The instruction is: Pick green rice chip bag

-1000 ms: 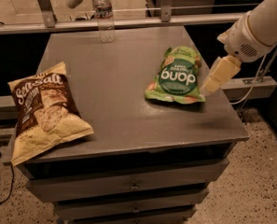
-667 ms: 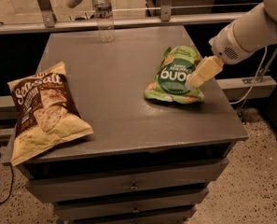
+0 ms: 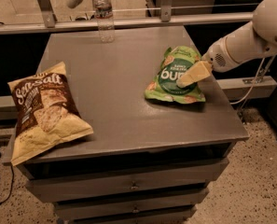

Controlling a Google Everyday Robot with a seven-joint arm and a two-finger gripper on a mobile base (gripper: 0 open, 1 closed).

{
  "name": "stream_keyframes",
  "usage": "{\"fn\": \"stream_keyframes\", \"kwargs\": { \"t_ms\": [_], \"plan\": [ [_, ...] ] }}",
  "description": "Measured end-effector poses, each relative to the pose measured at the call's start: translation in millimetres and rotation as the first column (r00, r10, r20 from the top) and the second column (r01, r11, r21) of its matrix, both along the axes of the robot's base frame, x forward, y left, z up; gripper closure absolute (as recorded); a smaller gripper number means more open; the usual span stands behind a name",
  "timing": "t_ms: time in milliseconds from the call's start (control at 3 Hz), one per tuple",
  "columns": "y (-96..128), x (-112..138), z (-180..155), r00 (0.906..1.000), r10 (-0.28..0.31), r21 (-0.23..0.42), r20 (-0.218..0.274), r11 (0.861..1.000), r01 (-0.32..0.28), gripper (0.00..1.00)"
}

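Observation:
The green rice chip bag (image 3: 173, 76) lies flat on the right part of the grey table (image 3: 124, 101), its dark green round label facing up. My gripper (image 3: 187, 78) comes in from the right on a white arm (image 3: 243, 43). Its pale fingers (image 3: 194, 73) hang over the right side of the bag's label, at or just above its surface.
A larger yellow-and-brown "Sea Salt" bag (image 3: 42, 108) lies at the table's left front. A clear water bottle (image 3: 104, 13) stands at the back edge, in front of a metal rail. Drawers sit below the tabletop. A cable trails on the floor at the left.
My arm has moved left and farther over the table. The gripper has gone from the bag's right edge to above its label. The bags have not moved.

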State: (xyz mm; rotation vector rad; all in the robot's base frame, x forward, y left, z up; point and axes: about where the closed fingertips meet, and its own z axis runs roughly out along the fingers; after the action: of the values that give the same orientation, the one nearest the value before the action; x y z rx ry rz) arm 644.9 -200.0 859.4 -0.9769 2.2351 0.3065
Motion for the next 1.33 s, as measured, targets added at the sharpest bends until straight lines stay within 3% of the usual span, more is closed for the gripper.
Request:
{"fn": "stream_keyframes", "kwargs": {
  "t_ms": [667, 1000, 1333],
  "plan": [
    [13, 8, -2, 0.999, -0.044, 0.125, 0.002, 0.991, 0.043, 0.63],
    [14, 10, 15, 0.998, -0.042, 0.163, 0.048, 0.986, 0.034, 0.86],
    [15, 14, 53, 0.989, -0.018, 0.216, 0.147, 0.976, -0.014, 1.0]
  ]
}}
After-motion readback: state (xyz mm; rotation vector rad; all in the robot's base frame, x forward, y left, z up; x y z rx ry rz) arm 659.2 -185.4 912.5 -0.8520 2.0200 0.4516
